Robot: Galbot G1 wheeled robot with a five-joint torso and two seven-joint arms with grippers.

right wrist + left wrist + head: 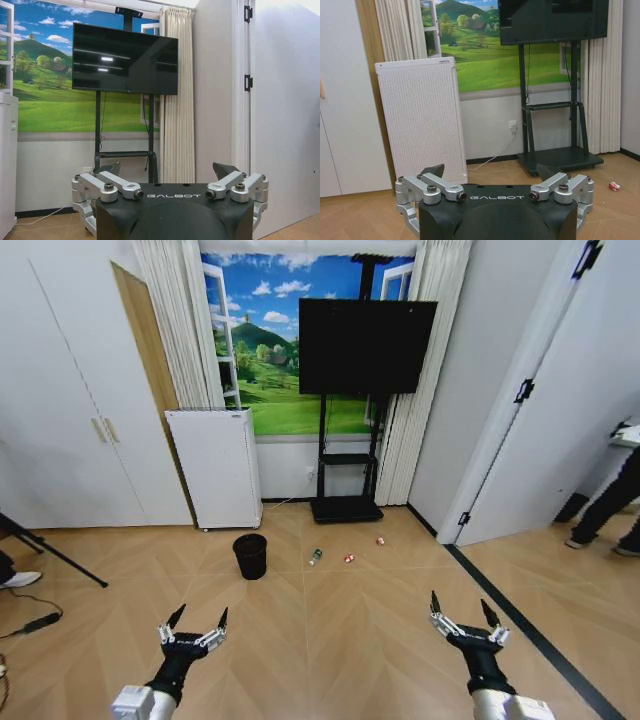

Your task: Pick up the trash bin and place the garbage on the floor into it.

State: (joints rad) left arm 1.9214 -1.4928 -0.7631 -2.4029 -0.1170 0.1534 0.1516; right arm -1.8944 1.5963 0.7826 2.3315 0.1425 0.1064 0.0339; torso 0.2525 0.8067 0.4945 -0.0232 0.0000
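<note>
Bare floor before trash bin (250,555)

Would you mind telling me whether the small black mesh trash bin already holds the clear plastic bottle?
No, the clear plastic bottle lies on the wooden floor beside the black mesh trash bin, not inside it.

Floor (330,640): light wood herringbone | black mesh trash bin (250,556) upright near white perforated appliance (215,468) | bottle (315,557), two red-and-white wrappers (349,558) (380,540) scattered to the bin's right | TV stand base (346,509) by the wall
</note>
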